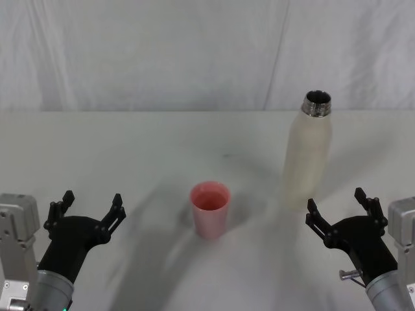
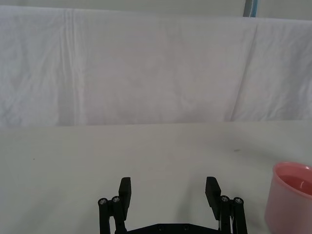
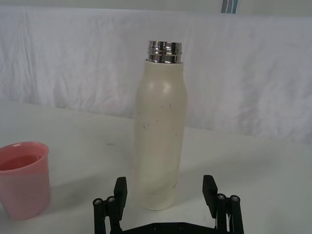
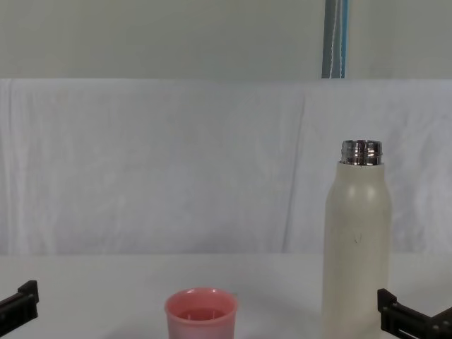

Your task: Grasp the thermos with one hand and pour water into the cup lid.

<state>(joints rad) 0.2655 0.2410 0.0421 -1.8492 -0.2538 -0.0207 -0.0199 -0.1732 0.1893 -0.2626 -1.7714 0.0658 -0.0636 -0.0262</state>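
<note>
Left hand (image 1: pixel 87 208) parked low at the near left of the worktop (image 1: pixel 130 149), fingers spread, nothing between them, well apart from everything. Best left there.

Cup lid (image 1: pixel 209 208) upright near the middle of the worktop, mouth up, pink, inside looking wet or tinted; cannot tell whether water is already in it. Stands apart from both hands and to the left of the thermos (image 1: pixel 307 155), with bare worktop between.

Thermos upright toward the right, cap off, steel neck open at the top. Right hand (image 1: pixel 337 212) just in front of its base, fingers spread wide, not touching; in the right wrist view the body sits between the two fingers, slightly toward one side.

Step in hand, judging by this: closing in for the grasp. To do it well: centre the right hand on the body so both fingers meet the wall evenly, take it around the straight middle section rather than the rounded shoulder or the base, and close firmly since the matte wall is smooth and the bottle may be heavy with water. Lift straight up before tilting, carry the neck over the cup lid, tip slowly.

Count: two hands, one cup lid, one thermos.
</note>
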